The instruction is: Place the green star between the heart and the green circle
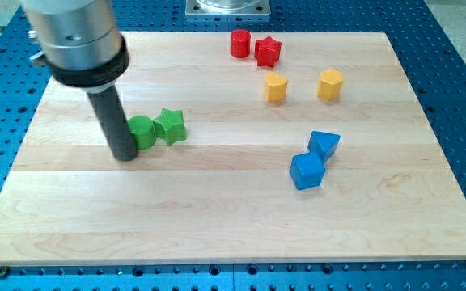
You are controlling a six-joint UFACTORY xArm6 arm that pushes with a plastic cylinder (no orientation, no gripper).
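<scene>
Two yellow blocks (302, 85) beyond green star (171, 126)

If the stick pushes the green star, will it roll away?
Probably not: the green star sits flat and squat, so it should slide. Its points might make it twist. It touches the green circle, where my tip is, so both may move.

A light wooden board (241, 218) lies on a blue metal table (459, 89) full of little holes, with a grey metal plate (227, 7) at the top edge.
</scene>
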